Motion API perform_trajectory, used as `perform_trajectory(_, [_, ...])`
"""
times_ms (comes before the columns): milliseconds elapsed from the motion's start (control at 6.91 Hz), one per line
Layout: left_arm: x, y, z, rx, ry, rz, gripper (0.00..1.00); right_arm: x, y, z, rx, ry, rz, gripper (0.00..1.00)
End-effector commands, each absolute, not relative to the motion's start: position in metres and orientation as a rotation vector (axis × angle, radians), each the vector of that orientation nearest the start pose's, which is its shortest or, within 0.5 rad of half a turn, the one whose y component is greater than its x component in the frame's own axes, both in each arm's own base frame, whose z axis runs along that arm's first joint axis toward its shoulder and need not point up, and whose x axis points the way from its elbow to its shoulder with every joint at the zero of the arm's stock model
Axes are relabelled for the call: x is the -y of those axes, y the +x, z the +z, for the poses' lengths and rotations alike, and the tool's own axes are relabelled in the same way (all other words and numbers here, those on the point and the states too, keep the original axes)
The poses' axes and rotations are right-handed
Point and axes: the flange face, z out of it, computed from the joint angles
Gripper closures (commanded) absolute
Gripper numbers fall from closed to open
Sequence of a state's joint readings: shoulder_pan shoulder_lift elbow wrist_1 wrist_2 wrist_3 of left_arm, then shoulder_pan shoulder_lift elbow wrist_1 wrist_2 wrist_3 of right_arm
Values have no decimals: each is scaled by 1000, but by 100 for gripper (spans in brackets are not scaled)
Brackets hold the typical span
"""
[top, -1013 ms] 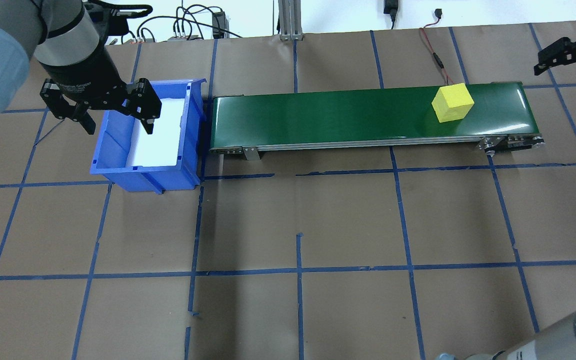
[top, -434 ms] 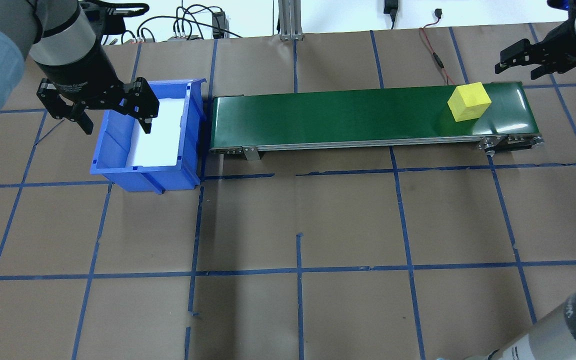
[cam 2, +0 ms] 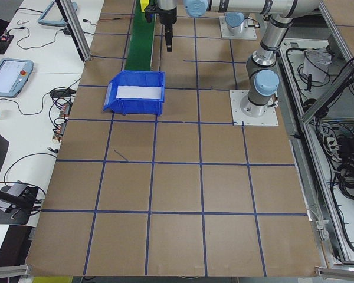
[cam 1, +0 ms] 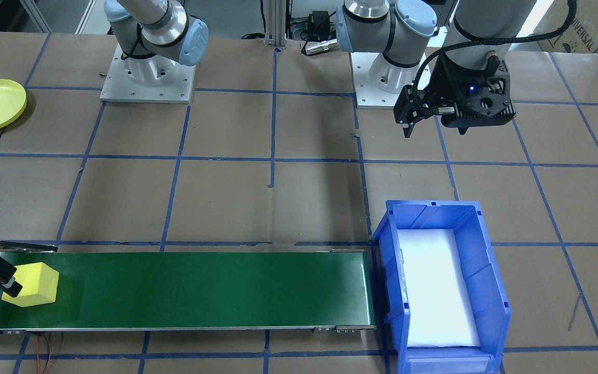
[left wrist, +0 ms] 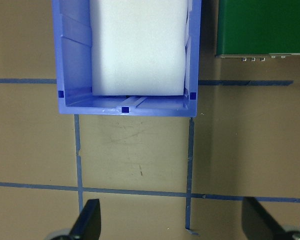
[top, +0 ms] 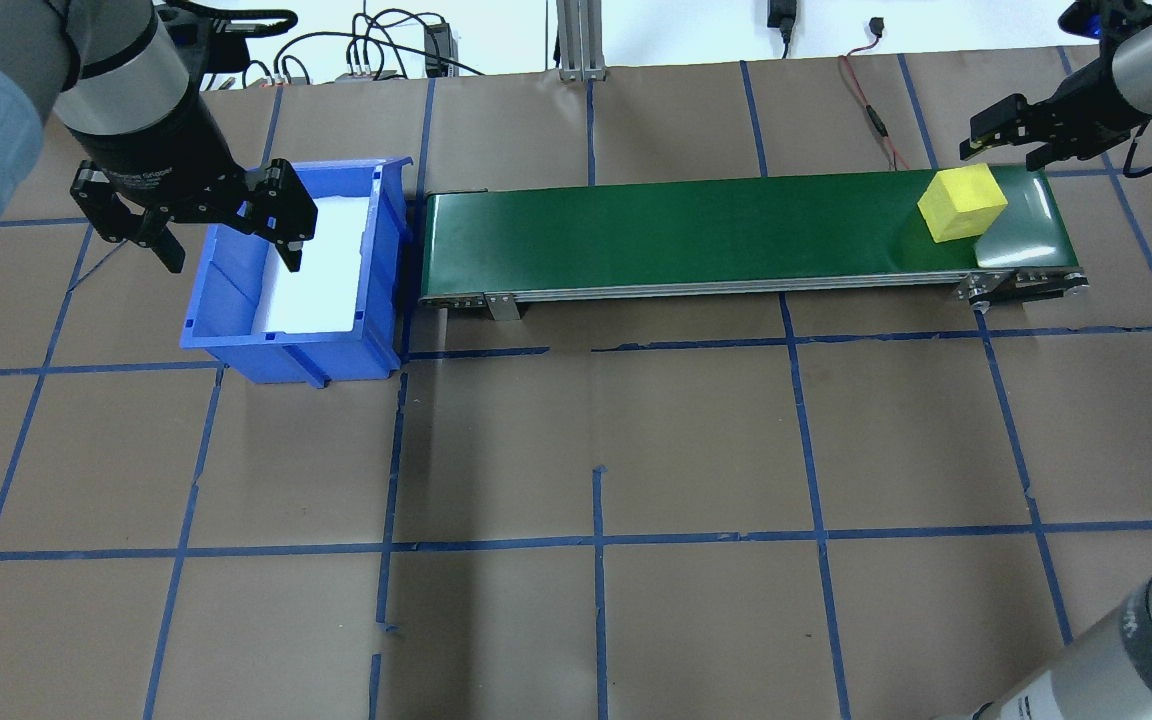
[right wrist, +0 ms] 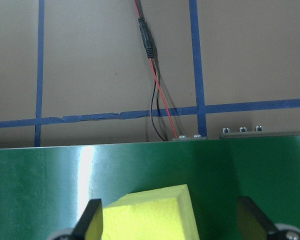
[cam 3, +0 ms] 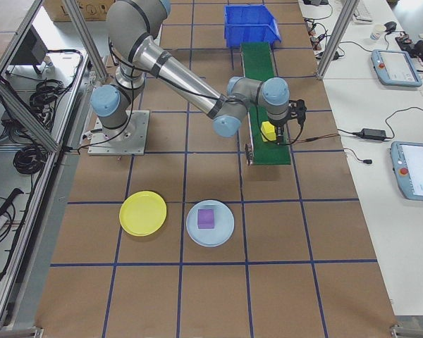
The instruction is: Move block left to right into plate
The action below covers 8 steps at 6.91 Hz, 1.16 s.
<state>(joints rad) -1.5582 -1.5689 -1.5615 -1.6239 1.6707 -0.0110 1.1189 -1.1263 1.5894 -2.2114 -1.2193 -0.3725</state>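
Nearest to us in the overhead view, our left gripper (top: 226, 230) hangs with its fingers spread wide and nothing between them, above the bare table on our side of the blue bin (top: 376, 330). The bin holds only its white foam liner (top: 321, 265), so we judge that our left arm's share is done: the block has left this end.

Beyond the bin's right wall runs the green conveyor belt (top: 686, 225), and the yellow block (top: 962, 202) sits on it near the right end, a little short of the end roller. It rests on the belt by its own weight and nothing grips it.

Farther out, our right gripper (top: 1011, 135) hovers just past the belt's far edge, next to the block but apart from it. Its wrist view shows both fingers (right wrist: 92, 220) well apart, with the block's top low between them, so the claw is open and holds nothing.

What remains, as we read it: we close on the block, lift it off the belt and carry it to a plate. In the right side view, the yellow plate (cam 3: 142, 213) lies bare on the table well away from the belt, and the pale blue plate (cam 3: 222, 229) beside it already carries a purple block (cam 3: 206, 218). The task does not say which plate we want.
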Motion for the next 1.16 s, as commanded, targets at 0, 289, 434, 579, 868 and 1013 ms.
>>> perform_trajectory(0, [486,-119,497,-3045,-29,38,0,653,-125,283,-2863,58,-416,1])
perform_trajectory(289, [469,-119,516,-3042,-20,-16,0,647,-130,269,-2930,54,-358,7])
perform_trajectory(434, [470,-117,521,-3038,-26,-43,0,642,-139,267,-3028,102,-299,22])
perform_trajectory(579, [475,-116,517,-3050,-32,-43,0,639,-145,269,-3096,117,-269,45])
perform_trajectory(868, [481,-113,507,-3052,-23,-89,0,632,-155,292,-3170,117,-279,80])
perform_trajectory(1013, [482,-113,505,-3053,-22,-84,0,621,-162,306,-3226,97,-274,81])
